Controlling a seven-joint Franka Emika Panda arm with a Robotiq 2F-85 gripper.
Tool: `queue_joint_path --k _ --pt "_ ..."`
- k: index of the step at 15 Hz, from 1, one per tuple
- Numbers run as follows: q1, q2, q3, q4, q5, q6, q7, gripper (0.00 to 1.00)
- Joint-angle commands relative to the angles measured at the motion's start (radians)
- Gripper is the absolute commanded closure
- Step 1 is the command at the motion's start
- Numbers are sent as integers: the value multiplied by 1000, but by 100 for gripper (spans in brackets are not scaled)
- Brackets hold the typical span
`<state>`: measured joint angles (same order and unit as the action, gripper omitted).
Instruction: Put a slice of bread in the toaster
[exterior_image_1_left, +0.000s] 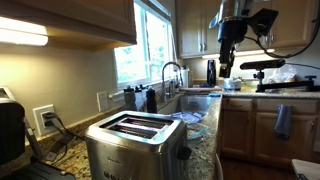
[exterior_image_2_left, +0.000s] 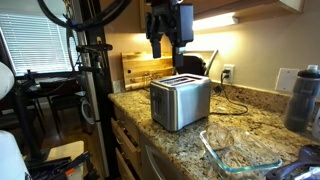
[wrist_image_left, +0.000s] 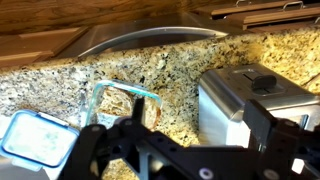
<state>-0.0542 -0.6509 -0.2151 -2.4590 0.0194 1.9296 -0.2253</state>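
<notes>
The stainless-steel toaster (exterior_image_1_left: 135, 142) stands on the granite counter, with two dark top slots. It also shows in an exterior view (exterior_image_2_left: 180, 101) and at the right of the wrist view (wrist_image_left: 255, 95). A tan slice of bread (wrist_image_left: 130, 107) lies in a clear glass dish (wrist_image_left: 112, 92) beside the toaster. My gripper (exterior_image_2_left: 168, 52) hangs open and empty in the air above the toaster. It also shows in an exterior view (exterior_image_1_left: 226, 66). In the wrist view its dark fingers (wrist_image_left: 200, 130) are spread wide.
A blue-rimmed lid (wrist_image_left: 35, 135) lies beside the dish. The glass dish (exterior_image_2_left: 240, 152) sits near the counter's front edge. A wooden cutting board (exterior_image_2_left: 148, 68) leans behind the toaster, and a dark bottle (exterior_image_2_left: 304, 97) stands nearby. A sink with a faucet (exterior_image_1_left: 172, 76) lies beyond.
</notes>
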Motion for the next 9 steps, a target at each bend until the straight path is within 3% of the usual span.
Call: queue_joint_path --k 1,9 --pt "-18 34 20 0 -11 58 7 0" --pt "-11 129 41 0 0 177 25 0"
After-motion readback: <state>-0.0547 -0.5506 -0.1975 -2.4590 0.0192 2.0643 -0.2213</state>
